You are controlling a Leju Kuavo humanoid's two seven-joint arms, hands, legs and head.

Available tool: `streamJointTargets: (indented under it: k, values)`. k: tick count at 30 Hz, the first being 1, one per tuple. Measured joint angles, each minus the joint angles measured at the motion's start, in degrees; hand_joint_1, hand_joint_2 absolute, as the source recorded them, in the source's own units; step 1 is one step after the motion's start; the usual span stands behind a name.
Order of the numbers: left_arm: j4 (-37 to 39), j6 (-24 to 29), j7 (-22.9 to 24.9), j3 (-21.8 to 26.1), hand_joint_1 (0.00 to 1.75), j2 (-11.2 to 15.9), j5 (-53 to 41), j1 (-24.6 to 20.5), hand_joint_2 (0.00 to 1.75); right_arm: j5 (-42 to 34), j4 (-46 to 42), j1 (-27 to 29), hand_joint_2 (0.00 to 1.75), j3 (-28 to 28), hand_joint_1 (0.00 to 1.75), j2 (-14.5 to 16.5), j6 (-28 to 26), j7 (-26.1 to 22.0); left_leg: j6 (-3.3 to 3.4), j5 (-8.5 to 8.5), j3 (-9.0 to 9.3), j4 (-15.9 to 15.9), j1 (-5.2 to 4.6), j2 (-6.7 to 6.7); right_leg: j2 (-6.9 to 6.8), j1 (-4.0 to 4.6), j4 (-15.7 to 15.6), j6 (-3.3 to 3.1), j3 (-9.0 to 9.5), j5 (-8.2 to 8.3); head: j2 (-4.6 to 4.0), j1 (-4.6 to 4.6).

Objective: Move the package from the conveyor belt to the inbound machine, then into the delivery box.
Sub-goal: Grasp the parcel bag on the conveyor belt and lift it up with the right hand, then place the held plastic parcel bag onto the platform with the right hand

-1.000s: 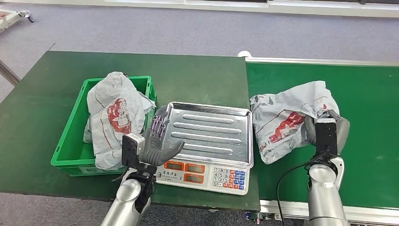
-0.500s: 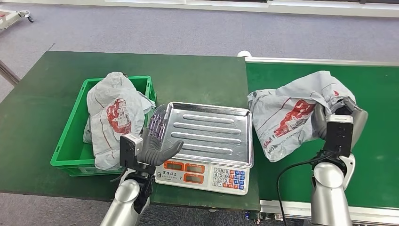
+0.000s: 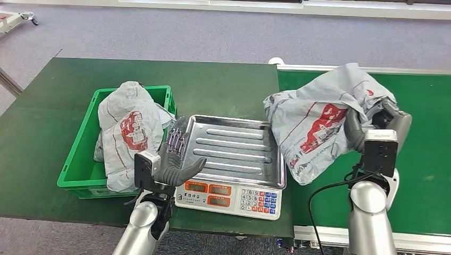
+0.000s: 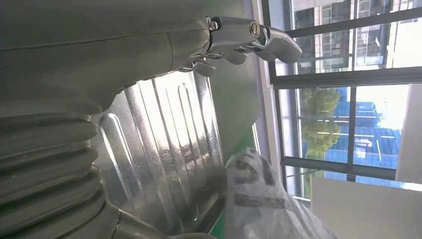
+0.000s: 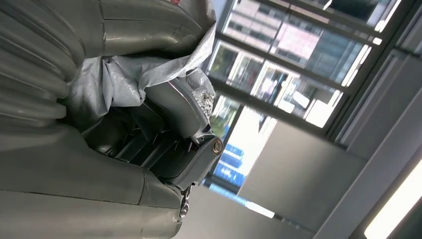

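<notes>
Right robot hand [image 3: 372, 125] gripped the grey package [image 3: 319, 125], lifted off the conveyor belt [image 3: 425, 175] at the belt's near-left edge, next to the scale.
Left robot hand [image 3: 178, 159] hung with fingers spread, holding nothing, at the scale tray [image 3: 239, 151]'s left edge by the green box [image 3: 80, 175] on the tabletop [image 3: 53, 106]. My read: carry leftward and keep height so the sagging bag clears the tray rim, set it centred and fully on the tray, off the keypad. Left robot hand should stay out of the drop path.
</notes>
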Motion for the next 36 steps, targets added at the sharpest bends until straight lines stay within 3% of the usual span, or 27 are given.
streamJointTargets:
  k: [10,21,30,34,36]
  values:
    - [0.22,-0.02,0.0,0.29,0.0,-0.1,0.0,-0.4,1.75,0.02,0.02,0.0,1.75,3.08,1.75,0.38,0.17,-0.02,0.0,0.0,-0.01,0.0,0.0,-0.01,0.0,-0.01,0.0,0.0,0.0,0.0,0.0,0.0]
    - [-0.46,0.42,0.16,0.77,0.0,-0.37,0.02,-0.22,1.75,-5.47,6.45,-0.54,1.75,21.88,1.75,4.7,2.2,-1.18,-0.12,0.07,-0.05,-0.03,0.13,-0.06,-0.07,0.14,0.02,-0.06,-0.02,-0.03,0.0,-0.01]
    - [-1.28,0.4,0.15,1.4,0.0,-0.37,-0.19,0.44,1.75,-8.61,8.83,0.11,1.75,26.52,1.75,5.62,3.27,-1.64,-0.11,0.06,-0.07,-0.02,0.15,-0.11,-0.09,0.08,0.01,-0.05,-0.02,-0.03,0.0,0.01]
    - [-1.3,0.33,0.15,1.45,0.0,-0.37,-0.24,0.53,1.75,-8.69,8.81,1.18,1.75,27.33,0.06,5.78,4.41,-0.84,-0.12,0.06,-0.06,-0.02,0.15,-0.11,-0.09,0.09,0.01,-0.05,-0.03,-0.03,0.0,-0.01]
    - [-1.3,0.33,0.15,1.45,0.0,-0.37,-0.26,0.59,1.75,-9.17,8.81,1.79,1.75,27.56,0.0,5.79,5.44,-0.16,-0.12,0.06,-0.06,-0.02,0.15,-0.1,-0.08,0.1,0.01,-0.05,-0.03,-0.03,0.0,-0.01]
